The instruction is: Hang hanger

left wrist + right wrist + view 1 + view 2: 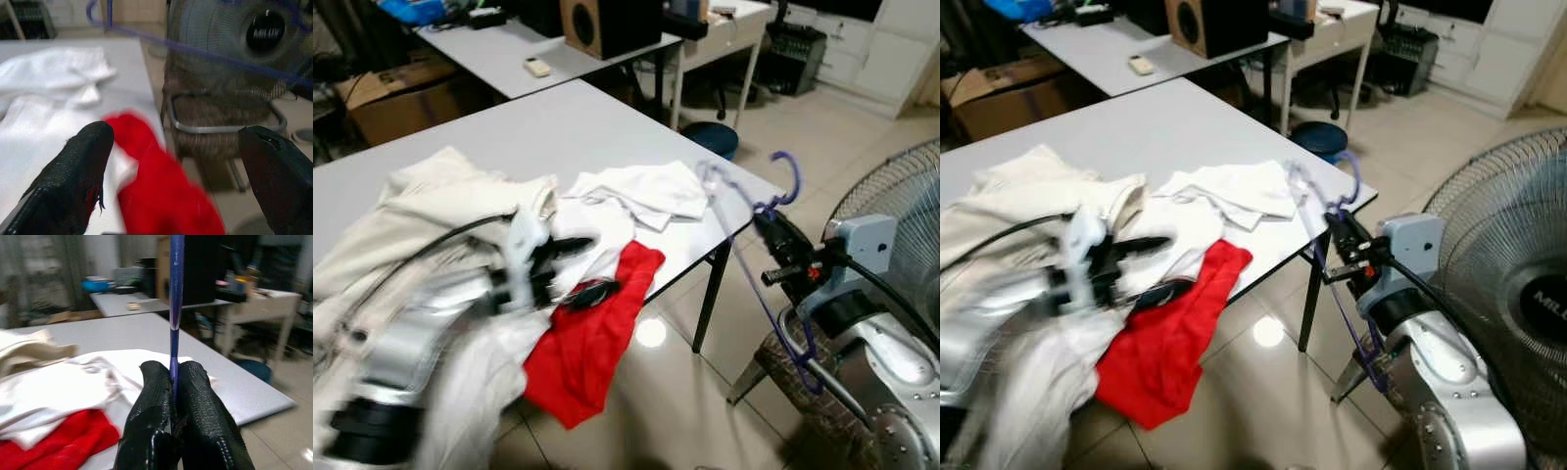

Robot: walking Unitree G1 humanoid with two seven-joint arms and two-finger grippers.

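A thin purple hanger hangs in the air off the table's right corner, hook uppermost, and my right gripper is shut on it just below the hook. The right wrist view shows the hanger's bar pinched between both black fingers. My left gripper is open over the clothes pile, above a red garment that droops over the table's front edge. In the left wrist view its two fingers stand wide apart with nothing between them.
Cream and white clothes cover the grey table. A large standing fan is close on the right. A second table with a speaker stands behind. Tiled floor lies below the table corner.
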